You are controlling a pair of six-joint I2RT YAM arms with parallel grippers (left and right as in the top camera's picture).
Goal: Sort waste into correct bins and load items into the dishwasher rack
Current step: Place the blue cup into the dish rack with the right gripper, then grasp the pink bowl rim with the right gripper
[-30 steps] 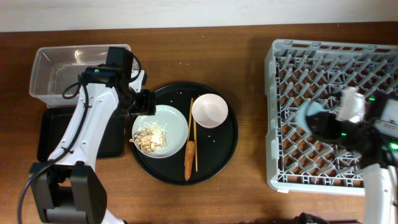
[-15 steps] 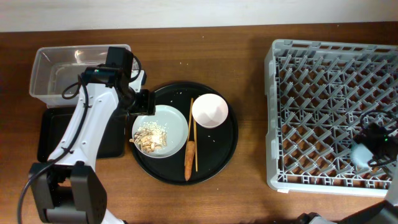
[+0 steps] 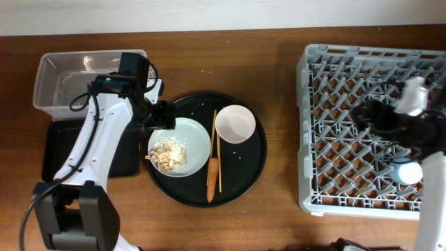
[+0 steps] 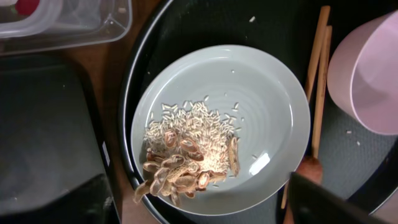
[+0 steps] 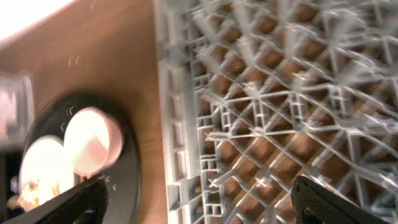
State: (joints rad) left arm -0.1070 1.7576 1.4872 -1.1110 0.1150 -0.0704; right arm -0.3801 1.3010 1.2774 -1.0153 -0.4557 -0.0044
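On the wooden bench (image 3: 279, 63), loading underway: small blue cup (image 3: 409, 171) in dishwasher rack (image 3: 348, 77), right end effector (image 3: 362, 113) above it, spread wide, empty; left end effector (image 3: 159, 115) opening hidden. Next probably calls for fetching pink bowl (image 3: 235, 123)

One large grey dishwasher rack (image 3: 362, 125) is being shown at the right edge of the tabletop. Two bins are being shown near the left edge: one clear tub (image 3: 52, 70) and one black rectangular tray (image 3: 56, 150). One round black tray (image 3: 251, 160) is being shown mid-table, carrying one pale plate (image 3: 195, 136), one pink bowl (image 3: 235, 123), two wooden chopsticks (image 3: 216, 146), one wooden spoon and one heap of food scraps (image 3: 168, 153). One small cup (image 3: 409, 171) is being shown inside the rack.
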